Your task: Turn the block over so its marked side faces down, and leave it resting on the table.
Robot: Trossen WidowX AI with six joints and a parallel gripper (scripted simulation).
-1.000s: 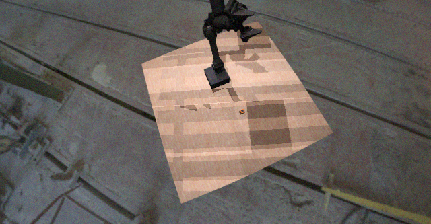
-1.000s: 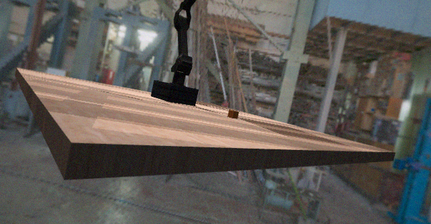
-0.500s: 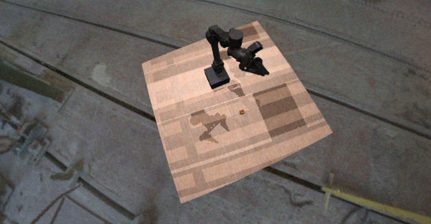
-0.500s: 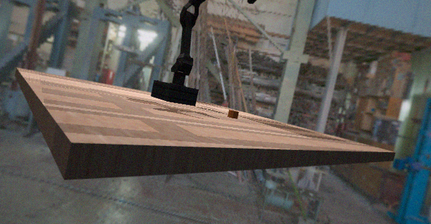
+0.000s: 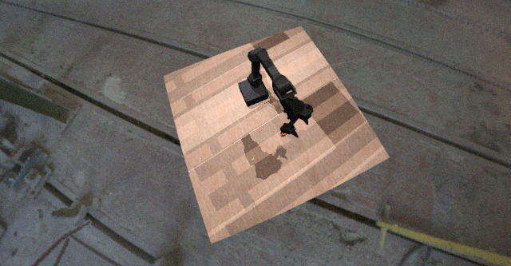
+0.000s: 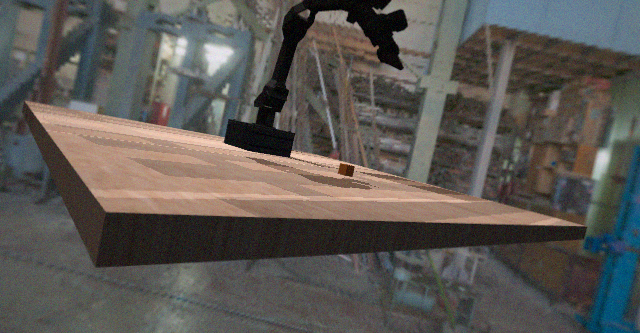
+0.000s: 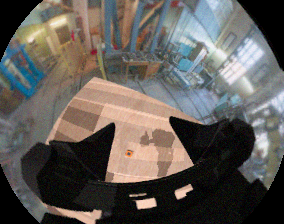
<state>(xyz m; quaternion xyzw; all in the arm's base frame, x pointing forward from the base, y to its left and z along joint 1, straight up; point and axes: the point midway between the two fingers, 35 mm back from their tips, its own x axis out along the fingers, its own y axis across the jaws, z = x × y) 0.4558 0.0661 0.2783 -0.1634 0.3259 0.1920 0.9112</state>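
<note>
Evidently the turning had not begun; the step in hand looked like the approach. The orange block [image 5: 283, 134] [image 6: 346, 169] [image 7: 129, 153] sat on the tabletop [image 5: 223, 218] [image 6: 300, 210] [image 7: 128, 107], well below the jaws [image 5: 293, 127] [image 6: 400, 67], which stood wide apart with nothing between them. A dark mark seemed to show on its upper face in the wrist view. The next move probably called for lowering over the block and straddling it before closing. The arm [image 5: 272, 71] [image 6: 286, 55] rose from its base, reached outward and bent down at the wrist, its tips slanting toward the tabletop.
</note>
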